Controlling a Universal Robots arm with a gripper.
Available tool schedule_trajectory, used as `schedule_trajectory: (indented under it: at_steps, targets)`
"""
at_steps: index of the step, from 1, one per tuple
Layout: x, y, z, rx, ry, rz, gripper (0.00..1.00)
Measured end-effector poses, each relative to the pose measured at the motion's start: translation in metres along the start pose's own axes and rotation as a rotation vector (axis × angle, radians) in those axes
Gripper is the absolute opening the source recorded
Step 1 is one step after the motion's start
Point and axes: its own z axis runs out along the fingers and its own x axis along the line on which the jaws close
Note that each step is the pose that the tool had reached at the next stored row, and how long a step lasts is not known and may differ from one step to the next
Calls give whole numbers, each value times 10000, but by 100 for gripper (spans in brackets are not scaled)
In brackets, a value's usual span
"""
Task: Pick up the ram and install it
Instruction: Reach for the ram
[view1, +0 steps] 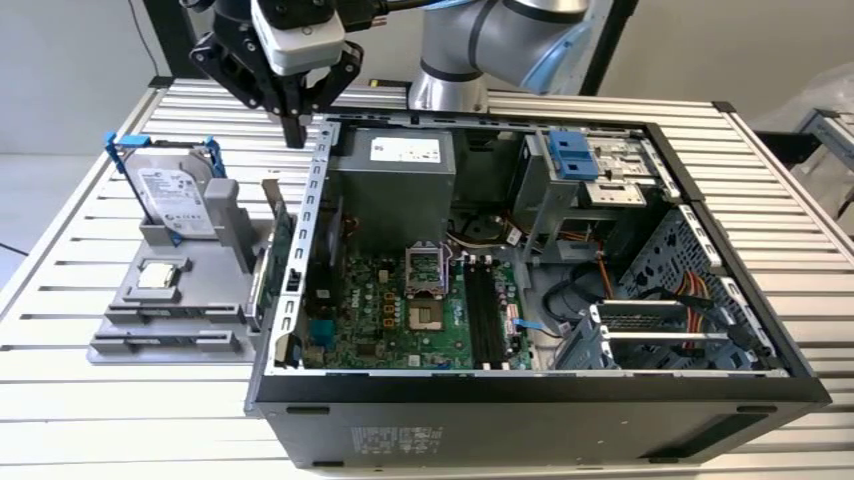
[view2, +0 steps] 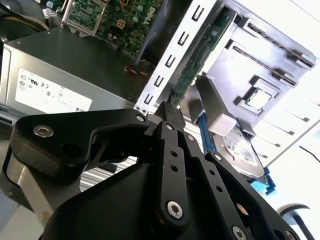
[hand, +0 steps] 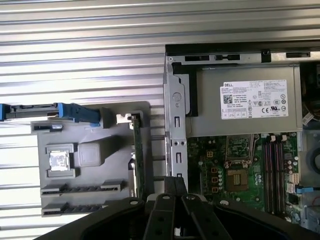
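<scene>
In the exterior view the hand (view1: 295, 135) hangs with its two fingers pressed together, holding nothing. Right below it an expansion card stands on its edge in the grey holder (view1: 174, 345), just beside the wall of the open computer case (view1: 534, 385). Farther out from the hand sit one hard drive (view1: 174, 200) and one small square chip (view1: 160, 275).

In the second wrist view the expansion card is just past the fingertips (view2: 166, 109), with the case wall close beside it.

In the first wrist view I count two ram (hand: 136, 150) sticks, one chip (hand: 59, 161), one holder and one case
</scene>
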Motion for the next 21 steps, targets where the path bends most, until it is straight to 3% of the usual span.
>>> schedule_trajectory:
  at_steps: [21]
  targets:
    - [301,-21,-5,1,11,-1,0]
